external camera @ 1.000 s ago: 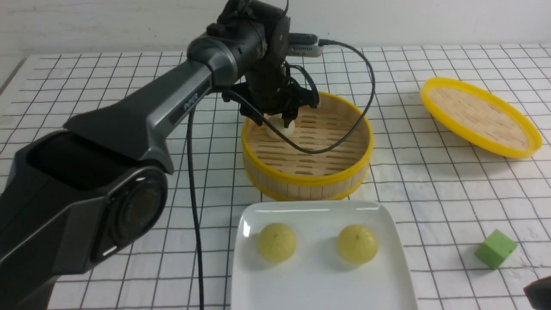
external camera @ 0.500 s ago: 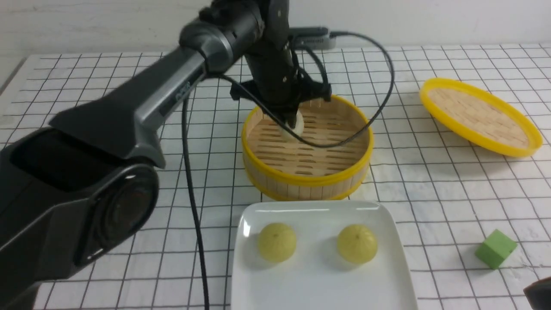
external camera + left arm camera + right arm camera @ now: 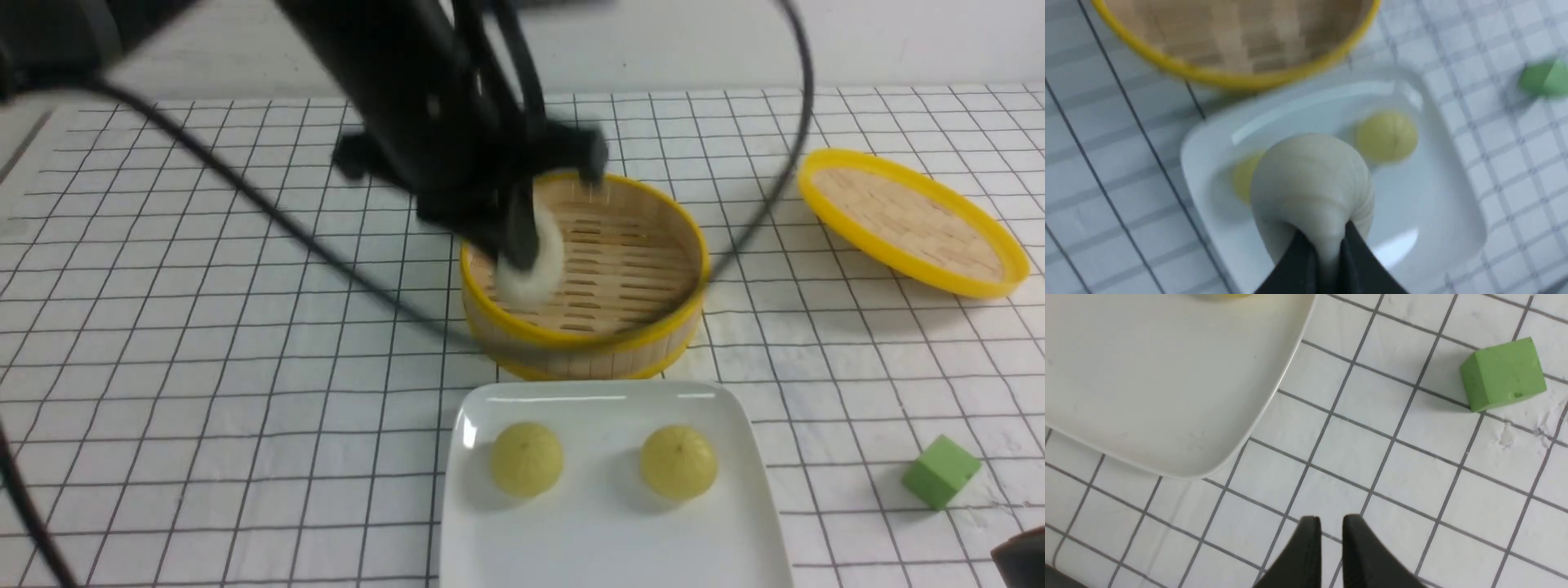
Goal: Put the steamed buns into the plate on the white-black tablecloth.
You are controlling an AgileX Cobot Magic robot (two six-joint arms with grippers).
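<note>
My left gripper (image 3: 522, 245) is shut on the greyish-beige steamed bun (image 3: 535, 265) and holds it in the air over the near-left rim of the bamboo steamer (image 3: 620, 327). In the left wrist view the bun (image 3: 1310, 183) hangs pinched between my black fingertips (image 3: 1296, 261), above the plate (image 3: 1433, 196). Two pale yellow-green buns (image 3: 526, 459) (image 3: 678, 461) lie on the white plate (image 3: 604, 547) at the front of the white-black tablecloth (image 3: 204, 327). My right gripper (image 3: 1327, 522) is part open and empty, low over the cloth beside the plate's corner (image 3: 1167, 416).
The steamer's flat yellow-rimmed lid (image 3: 910, 220) lies at the back right. A green cube (image 3: 939, 472) sits on the cloth right of the plate; it also shows in the right wrist view (image 3: 1502, 373). My left arm's cable (image 3: 286, 237) sweeps across the left of the table.
My left gripper has lifted the greyish-beige bun out of the steamer and moved it up and toward the front. The arm now blurs with motion. The right arm has not moved.
</note>
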